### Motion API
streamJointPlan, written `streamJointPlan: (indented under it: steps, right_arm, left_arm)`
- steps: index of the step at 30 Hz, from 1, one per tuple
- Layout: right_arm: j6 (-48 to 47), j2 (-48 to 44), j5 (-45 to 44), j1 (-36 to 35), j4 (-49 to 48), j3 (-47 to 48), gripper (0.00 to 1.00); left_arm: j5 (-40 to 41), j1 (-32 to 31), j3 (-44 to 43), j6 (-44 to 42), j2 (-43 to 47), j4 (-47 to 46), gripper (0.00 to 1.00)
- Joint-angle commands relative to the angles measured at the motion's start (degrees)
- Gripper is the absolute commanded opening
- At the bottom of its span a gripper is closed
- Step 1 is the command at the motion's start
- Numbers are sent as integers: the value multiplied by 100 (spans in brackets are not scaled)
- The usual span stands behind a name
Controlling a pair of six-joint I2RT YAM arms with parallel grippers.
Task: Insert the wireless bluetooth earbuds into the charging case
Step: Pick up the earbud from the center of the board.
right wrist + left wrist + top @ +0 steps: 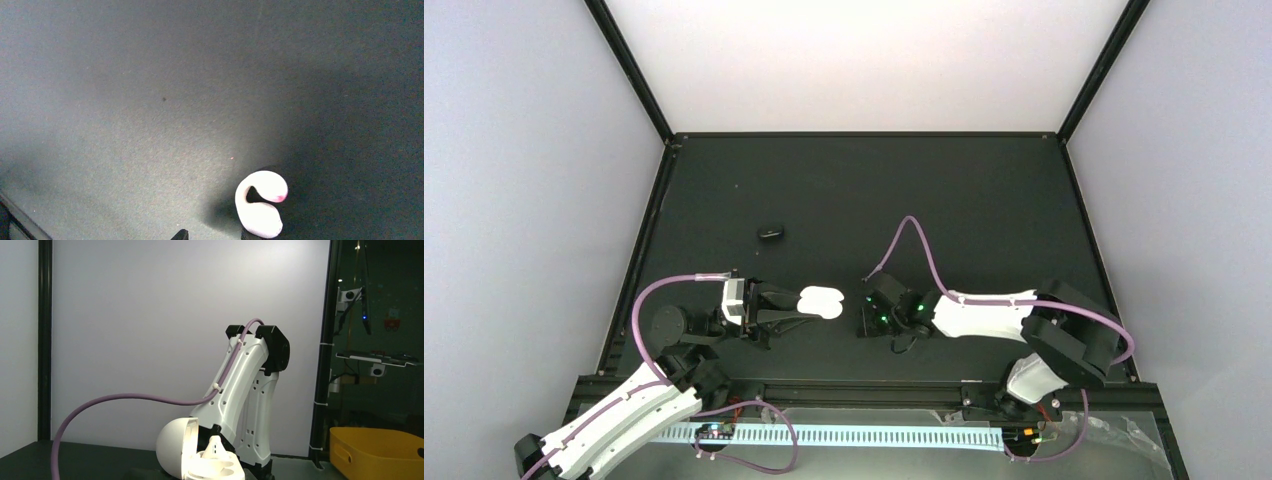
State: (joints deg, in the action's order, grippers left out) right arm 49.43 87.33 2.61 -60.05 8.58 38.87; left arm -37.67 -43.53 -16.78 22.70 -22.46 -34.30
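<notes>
left fingers [782, 317] are closed on the near end of the white charging case [821, 302], which has its lid flipped open, roughly mid-table [984, 200]. from the left wrist cam you can see one white earbud [215, 446] standing upright in a well of the case, with the round lid tipped back on its left.

right fingers [865, 320] sit just to the right of the case, near it but not touching. the right wrist cam only catches their very tips at the bottom edge, and a hook-shaped earbud [261, 207], white with a pinkish tip, is right up against one of them. honestly can't tell if they've got hold of it or if it's just lying on the table beside them.

a small black object [770, 233] sits further back, well apart from both arms, too small to make out. a yellow bin [375, 452] shows at the right of the left wrist view.
</notes>
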Motion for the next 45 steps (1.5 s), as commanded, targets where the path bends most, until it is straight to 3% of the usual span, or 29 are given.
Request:
streamJointPlan:
  steps: [1, 9, 17, 26, 45]
  right_arm:
    - [6, -17, -493, 197, 181, -239, 27]
    - [-246, -457, -776, 440, 569, -282, 28]
    - [-1507, -1058, -423, 389, 1193, 197, 35]
    - [-2663, -329, 38, 348, 1389, 987, 35]
    - [-2649, 441, 102, 328, 1148, 1270, 34]
  left_arm:
    - [64, -24, -80, -84, 49, -30, 2]
    - [65, -33, -80, -97, 67, -2, 2]
    - [54, -46, -80, -107, 86, -10, 2]
    - [77, -66, -89, -167, 89, 53, 2]
    - [196, -86, -89, -284, 110, 166, 2]
